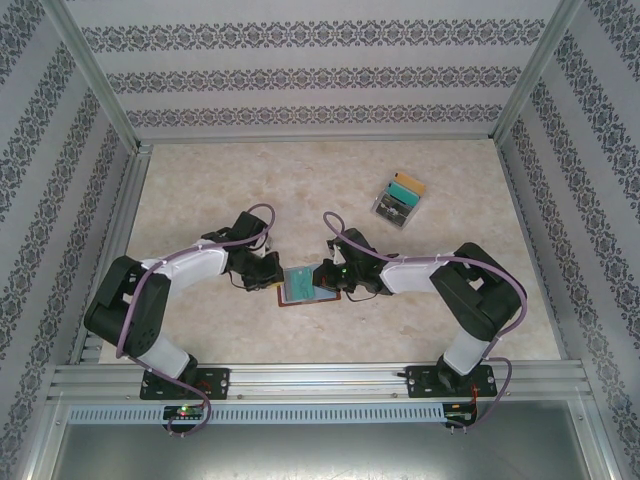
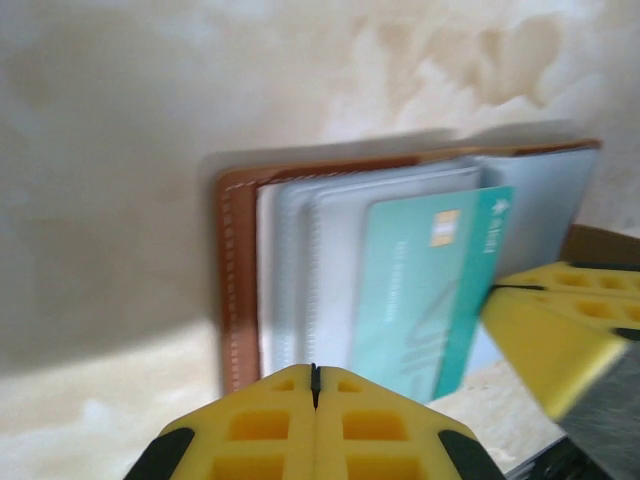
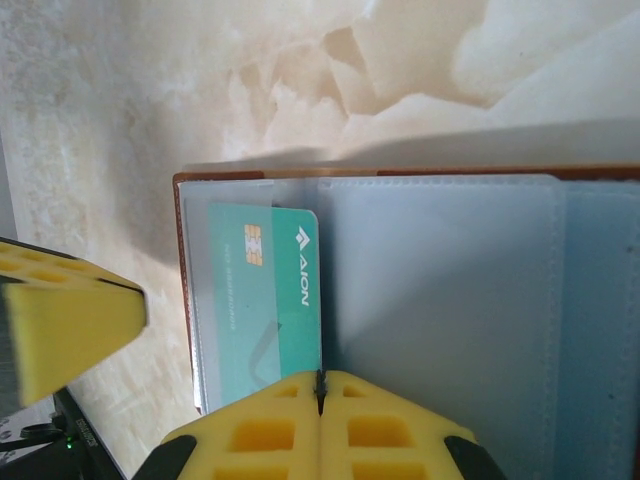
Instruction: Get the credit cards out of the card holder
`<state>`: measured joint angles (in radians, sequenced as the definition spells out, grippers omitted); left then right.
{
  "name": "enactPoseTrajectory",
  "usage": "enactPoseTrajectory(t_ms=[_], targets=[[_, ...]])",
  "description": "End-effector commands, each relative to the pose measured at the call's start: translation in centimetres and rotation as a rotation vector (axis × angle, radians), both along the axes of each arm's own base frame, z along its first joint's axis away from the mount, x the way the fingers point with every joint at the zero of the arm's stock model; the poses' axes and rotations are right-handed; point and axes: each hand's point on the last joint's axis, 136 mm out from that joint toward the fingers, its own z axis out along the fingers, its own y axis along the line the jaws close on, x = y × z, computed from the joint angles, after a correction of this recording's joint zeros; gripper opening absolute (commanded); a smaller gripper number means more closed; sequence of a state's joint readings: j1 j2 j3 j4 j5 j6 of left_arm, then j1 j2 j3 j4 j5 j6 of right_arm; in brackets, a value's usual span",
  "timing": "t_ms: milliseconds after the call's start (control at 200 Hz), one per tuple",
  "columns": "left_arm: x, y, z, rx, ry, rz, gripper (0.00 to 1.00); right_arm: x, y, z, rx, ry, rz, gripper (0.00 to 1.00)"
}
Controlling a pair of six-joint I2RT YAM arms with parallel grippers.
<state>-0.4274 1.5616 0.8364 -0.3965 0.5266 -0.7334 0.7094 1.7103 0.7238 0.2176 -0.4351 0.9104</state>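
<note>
Now, left hand (image 1: pixel 272 276) and right hand (image 1: pixel 326 274), fingers together, seemingly pin the spread card holder (image 1: pixel 303 289) between them; pulling the teal card (image 3: pixel 262 300) just ahead needs fingers parted first.

Top overhead; wrists closely share card holder (image 2: pixel 238 290)

Left arm (image 1: pixel 150 300): bolted at the near left, elbow pushed out to the left, pale forearm reaching in toward the middle.
Right arm (image 1: pixel 470 295): mirror pose, elbow out to the right, forearm reaching in leftward.
Left wrist (image 1: pixel 262 268): low, pointing right.
Right wrist (image 1: pixel 340 272): low, pointing left, facing the other wrist.
Left jaws: pressed together, yellow fingers (image 2: pixel 260 430) meeting along a thin dark seam.
Right jaws: likewise closed, fingers (image 3: pixel 385 430) touching.
Spacing: the two tips are near each other but apart.
</note>
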Motion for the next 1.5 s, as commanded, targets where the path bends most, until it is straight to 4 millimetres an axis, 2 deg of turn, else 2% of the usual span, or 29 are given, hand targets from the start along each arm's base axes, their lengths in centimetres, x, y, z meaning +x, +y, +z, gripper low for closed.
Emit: enactPoseTrajectory(t_ms=[0, 155, 315, 410, 615, 754, 834, 939, 1314, 1494], targets=[[0.2, -1.6, 1.6, -0.052, -0.041, -0.052, 0.05, 0.0, 0.6, 0.0, -0.002, -0.012, 0.026, 0.00], [0.0, -2.7, 0.7, -0.058, -0.023, -0.071, 0.05, -0.1, 0.9, -0.1, -0.001, -0.010, 0.033, 0.00], [-0.9, -2.2, -1.5, -0.016, 0.040, -0.067, 0.03, -0.1, 1.0, -0.1, 0.004, -0.006, 0.039, 0.00], [-1.5, -1.5, -2.6, 0.015, 0.070, -0.063, 0.02, -0.1, 1.0, -0.1, 0.003, -0.007, 0.036, 0.19], [-2.1, -1.1, -3.4, 0.037, 0.096, -0.061, 0.03, -0.1, 1.3, -0.3, 0.007, 0.000, 0.042, 0.23], [-2.2, -1.0, -3.5, 0.038, 0.097, -0.062, 0.02, 0.0, 1.9, -0.3, 0.022, 0.003, 0.052, 0.22], [-2.2, -1.0, -3.5, 0.039, 0.098, -0.063, 0.02, 0.0, 1.9, -0.3, 0.023, 0.006, 0.051, 0.15], [-2.3, -0.9, -3.4, 0.043, 0.095, -0.064, 0.02, 0.0, 1.4, -0.5, 0.016, 0.009, 0.045, 0.01], [-2.7, -0.4, -3.7, 0.069, 0.103, -0.076, 0.01, 0.2, -2.6, -0.7, -0.007, 0.009, 0.021, 0.00], [-2.6, -0.5, -3.3, 0.061, 0.093, -0.083, 0.01, 0.4, -3.8, 0.6, 0.005, -0.017, 0.032, 0.00]])
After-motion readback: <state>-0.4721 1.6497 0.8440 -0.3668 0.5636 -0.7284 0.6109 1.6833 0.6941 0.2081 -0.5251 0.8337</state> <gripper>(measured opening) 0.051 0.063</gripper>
